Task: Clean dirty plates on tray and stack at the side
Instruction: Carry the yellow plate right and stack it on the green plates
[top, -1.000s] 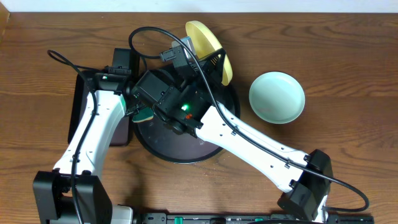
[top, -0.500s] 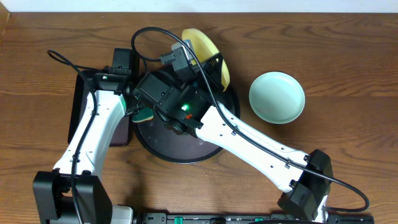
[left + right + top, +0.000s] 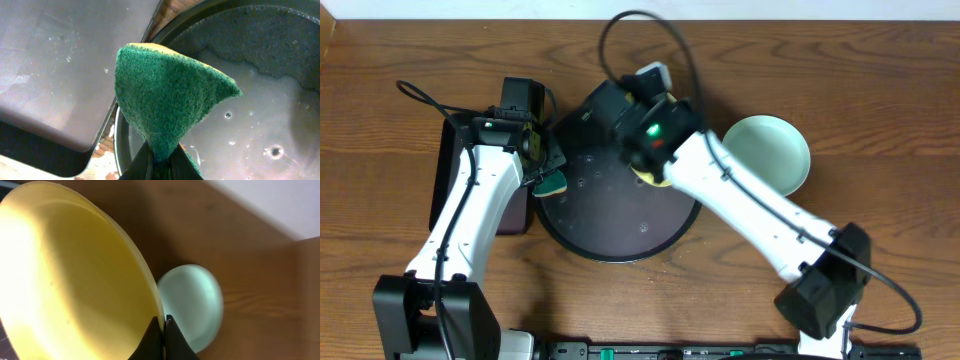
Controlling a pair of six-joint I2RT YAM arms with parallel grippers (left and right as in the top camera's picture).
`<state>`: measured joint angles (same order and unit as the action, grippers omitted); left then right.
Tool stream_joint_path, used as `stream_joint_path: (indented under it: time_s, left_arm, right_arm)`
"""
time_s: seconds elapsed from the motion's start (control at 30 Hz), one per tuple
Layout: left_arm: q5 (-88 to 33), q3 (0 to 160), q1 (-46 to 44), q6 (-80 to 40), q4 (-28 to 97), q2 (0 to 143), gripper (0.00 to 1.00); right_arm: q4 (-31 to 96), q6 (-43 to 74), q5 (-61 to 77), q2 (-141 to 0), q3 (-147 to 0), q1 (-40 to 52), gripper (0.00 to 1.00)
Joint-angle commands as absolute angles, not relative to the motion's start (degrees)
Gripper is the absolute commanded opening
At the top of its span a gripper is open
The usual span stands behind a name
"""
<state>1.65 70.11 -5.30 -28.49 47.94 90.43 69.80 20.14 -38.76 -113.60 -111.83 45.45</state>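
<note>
My right gripper is shut on the rim of the pale yellow plate and holds it tilted in the air. In the overhead view only a sliver of that plate shows under the right wrist, over the right part of the round black tray. A mint plate lies on the table right of the tray and also shows in the right wrist view. My left gripper is shut on a green sponge at the tray's left rim. A second mint plate is not in view.
A smaller black rectangular tray lies left of the round tray, under my left arm; it also shows in the left wrist view. The round tray's floor is wet with droplets. Bare wood table lies at the far right.
My right arm has lowered the yellow plate and brought it from the tray's far edge frontward, over the tray, so my wrist now hides it from overhead. The left arm has not moved.
</note>
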Motion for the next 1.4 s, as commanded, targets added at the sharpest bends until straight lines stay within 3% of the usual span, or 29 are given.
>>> stream_joint_path:
  time_s: [0.0, 0.23, 0.4, 0.8, 1.1, 1.37]
  left_arm:
    - [2.0, 70.6, -5.3, -28.6, 47.9, 90.6, 0.08]
    - [2.0, 70.6, -5.3, -28.6, 48.0, 90.6, 0.07]
    - [2.0, 70.6, -5.1, -28.3, 48.0, 90.6, 0.08]
    - [2.2, 70.6, -5.0, -28.1, 47.9, 90.6, 0.07]
    - [2.1, 70.6, -5.0, -27.3, 47.9, 90.6, 0.07]
    - [2.2, 70.6, -5.0, -27.3, 47.7, 90.6, 0.07]
  right_arm:
    - [68.2, 12.8, -14.3, -111.6, -112.2, 40.4, 0.01]
    - [65.9, 7.9, 10.9, -109.0, -112.2, 26.9, 0.01]
    - [66.0, 7.2, 18.7, -108.3, -112.2, 16.6, 0.01]
    - [63.9, 11.2, 1.3, -108.4, -99.8, 1.3, 0.01]
    - [52.4, 12.4, 0.9, -108.4, -84.3, -4.6, 0.01]
    - [50.4, 12.4, 0.9, -108.4, -81.6, -5.0, 0.03]
